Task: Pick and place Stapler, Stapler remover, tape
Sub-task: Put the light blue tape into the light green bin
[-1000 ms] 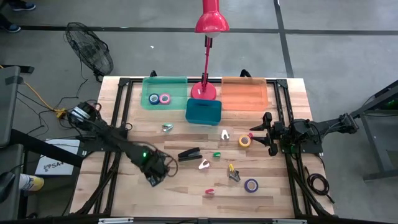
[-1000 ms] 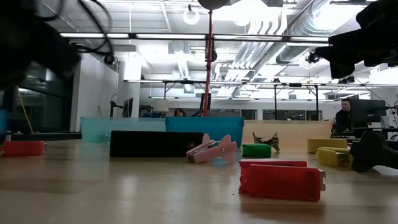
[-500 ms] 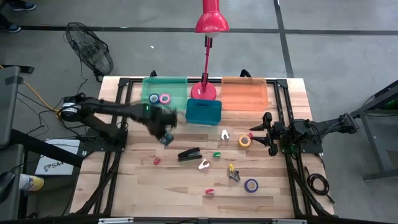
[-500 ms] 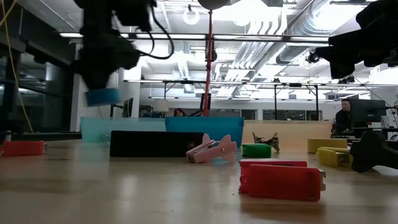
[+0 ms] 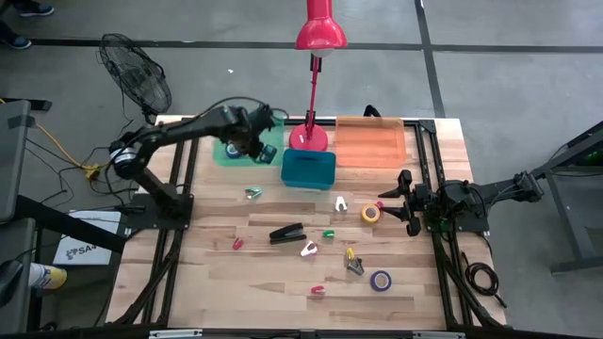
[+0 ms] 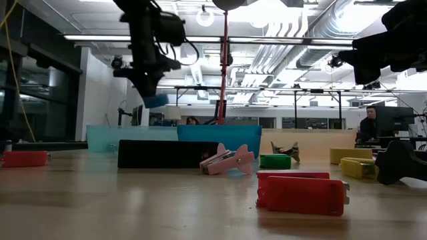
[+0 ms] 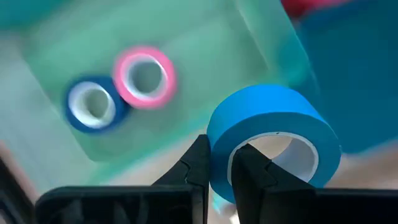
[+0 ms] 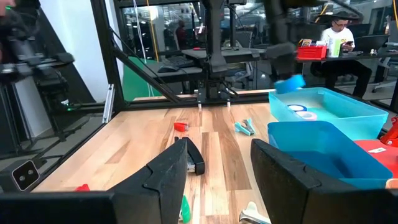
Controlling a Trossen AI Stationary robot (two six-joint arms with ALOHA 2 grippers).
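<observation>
We see the left gripper (image 7: pixel 221 171) above the green tray (image 5: pixel 226 132) at the worktop's far edge, jaws clamped on the wall of a blue tape roll (image 7: pixel 273 140). A blue-and-white roll (image 7: pixel 93 104) and pink roll (image 7: pixel 145 76) lie inside. The right gripper (image 8: pixel 217 168) waits near the right edge, jaws partly open.

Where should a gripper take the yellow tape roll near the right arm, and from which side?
Judging by the high view, the yellow tape lies flat, hole up. Come straight down and pinch its wall, one finger in the hole and one outside, as the left gripper holds the blue roll. The right gripper, open, is close by.
</observation>
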